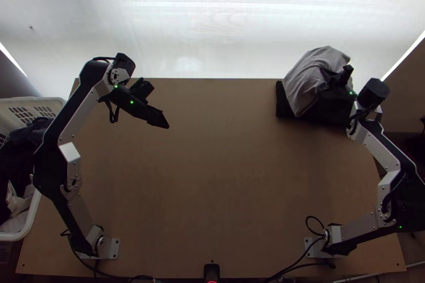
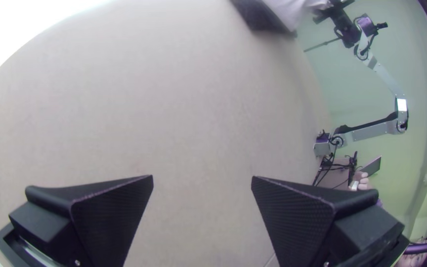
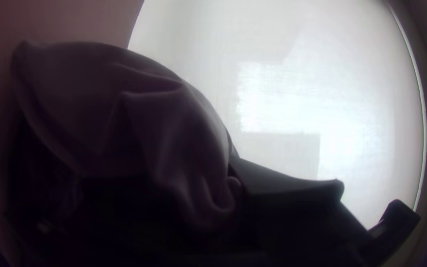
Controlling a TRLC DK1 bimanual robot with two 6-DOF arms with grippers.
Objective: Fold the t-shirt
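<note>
My left gripper point(image 1: 158, 118) is over the table's far left part, well away from any cloth. In the left wrist view this gripper point(image 2: 202, 184) is open, with bare table between its fingers. At the far right of the table my right gripper point(image 1: 336, 80) is at the grey cloth point(image 1: 310, 73), which hangs bunched over a black item point(image 1: 319, 110). In the right wrist view the grey cloth point(image 3: 174, 118) gathers into folds at the right gripper point(image 3: 231, 190), which is shut on it; much there is dark. Whether it is a t-shirt I cannot tell.
A white basket point(image 1: 27, 224) with dark and light clothes stands beyond the table's left edge. Bare wooden table point(image 1: 212, 177) lies between the arms. Cables run along the near edge. A person's hand point(image 2: 362, 180) appears beyond the table in the left wrist view.
</note>
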